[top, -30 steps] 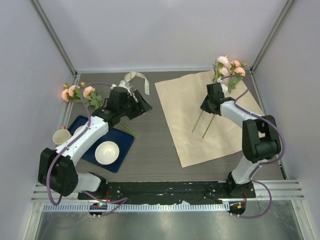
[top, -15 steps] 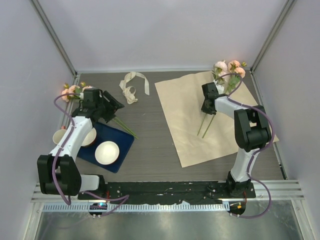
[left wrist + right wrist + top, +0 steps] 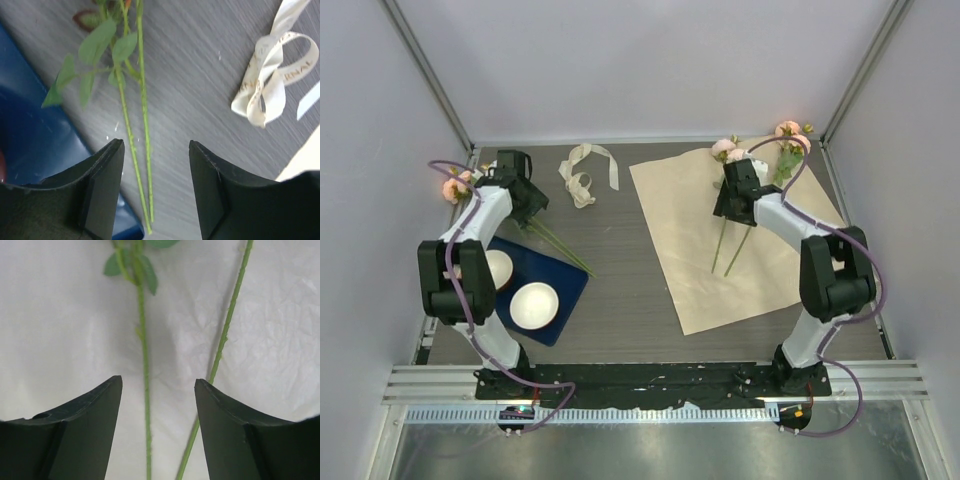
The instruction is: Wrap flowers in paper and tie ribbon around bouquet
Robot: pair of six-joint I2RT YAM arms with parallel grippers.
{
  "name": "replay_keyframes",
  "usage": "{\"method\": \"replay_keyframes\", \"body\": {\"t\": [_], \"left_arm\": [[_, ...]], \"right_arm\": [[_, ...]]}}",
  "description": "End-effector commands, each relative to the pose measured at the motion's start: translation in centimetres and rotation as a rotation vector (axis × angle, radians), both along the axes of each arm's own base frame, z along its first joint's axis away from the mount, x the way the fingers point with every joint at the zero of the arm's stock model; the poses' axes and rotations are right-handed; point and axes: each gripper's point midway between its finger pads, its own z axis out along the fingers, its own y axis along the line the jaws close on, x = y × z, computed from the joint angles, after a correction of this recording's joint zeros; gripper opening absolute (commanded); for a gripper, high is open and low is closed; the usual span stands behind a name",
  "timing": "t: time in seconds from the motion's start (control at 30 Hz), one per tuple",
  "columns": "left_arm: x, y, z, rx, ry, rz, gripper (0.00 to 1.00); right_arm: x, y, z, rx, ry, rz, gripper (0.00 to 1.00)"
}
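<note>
While both claws stand spread and grip nothing, the flowers lie in two lots on the dark grey wood-grain counter. The right claw hovers low over the large cream-beige sheet of thin paper, which lies flat on the right half of the counter. Under it rest two long-stemmed pale pink roses with green leaves, heads toward the far edge and thin stems running back toward the arm bases. In the right wrist view one stem passes between the fingers without touching them, and the other runs under the tip of the right-hand finger.

The left claw hangs at the far left of the counter, above a second small bunch of pink roses. Its two thin green stems lie side by side on the bare wood, in line with the gap between the fingers. A flat dark blue tray lies beside these stems, with a round white bowl on it; a second bowl is partly hidden by the arm.

The long cream-white printed fabric ribbon, loosely looped, lies on the bare wood between the two arms, near the far edge, apart from paper and flowers.
</note>
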Motion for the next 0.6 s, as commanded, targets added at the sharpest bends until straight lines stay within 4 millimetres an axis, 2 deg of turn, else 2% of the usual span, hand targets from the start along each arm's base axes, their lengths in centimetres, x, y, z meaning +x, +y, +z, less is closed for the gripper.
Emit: {"method": "replay_keyframes", "body": {"t": [0.0,0.03,0.13,0.2,0.43,0.57], "left_arm": [[1.1,2.1,-1.3,0.111,0.079,0.020,0.57],[1.4,2.0,-1.7,0.106,0.081,0.024,0.56],[2.3,1.7,-3.1,0.089,0.087,0.026,0.53],[2.4,1.6,-3.7,0.089,0.104,0.031,0.52],[2.9,1.5,-6.3,0.106,0.134,0.051,0.49],[2.6,1.5,-6.6,0.111,0.142,0.064,0.47]], "right_arm": [[-0.9,3.8,7.4,0.050,-0.176,0.100,0.66],[-1.3,4.3,8.5,0.058,-0.202,0.114,0.66],[-2.2,6.4,9.8,0.085,-0.237,0.169,0.65],[-2.6,7.3,9.9,0.104,-0.235,0.197,0.65],[-3.6,8.1,8.9,0.114,-0.213,0.225,0.64],[-4.2,8.7,8.4,0.116,-0.201,0.246,0.63]]}}
